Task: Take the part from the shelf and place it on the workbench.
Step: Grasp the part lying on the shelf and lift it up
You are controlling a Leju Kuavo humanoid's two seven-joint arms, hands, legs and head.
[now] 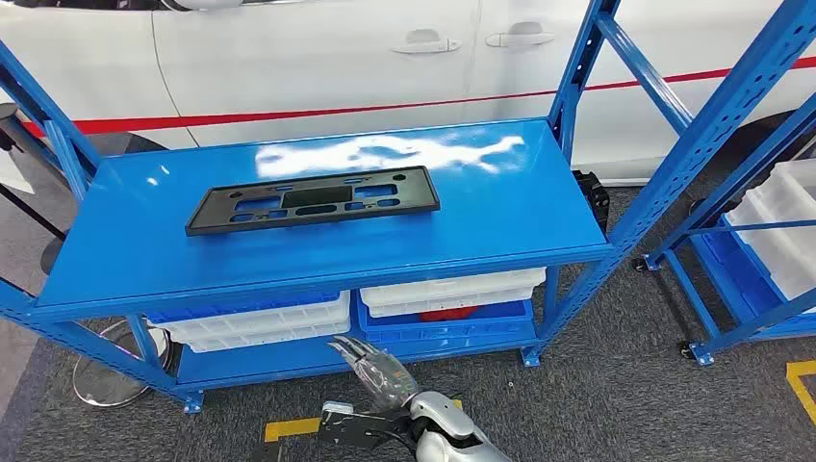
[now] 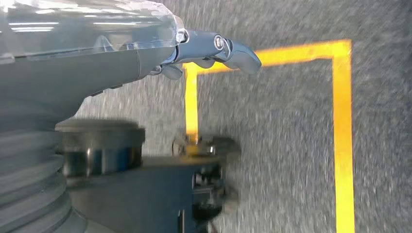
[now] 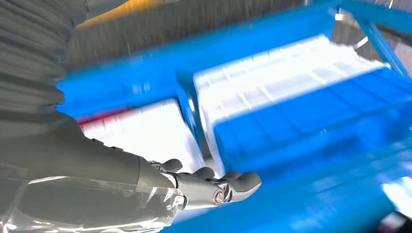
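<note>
While nothing is held: both hands empty
part [image 1: 313, 199]: flat on blue shelf [image 1: 500, 207] top, frame centre
right hand [image 1: 377, 369]: lower centre, fingers apart, rising toward part
left hand [image 2: 214, 51]: hanging over floor, fingers loosely extended

No readable text, labels or numbers in any view, just a round logo on a finger of each hand. Black part [image 1: 313, 199] lying mid-bench [image 1: 500, 207]: no legible print. White car [image 1: 318, 48] behind: red stripe, no lettering. Floor [image 2: 291, 145]: yellow tape lines [image 2: 342, 136], no characters. White bins [image 1: 260, 322] under the bench: no legible labels.
</note>
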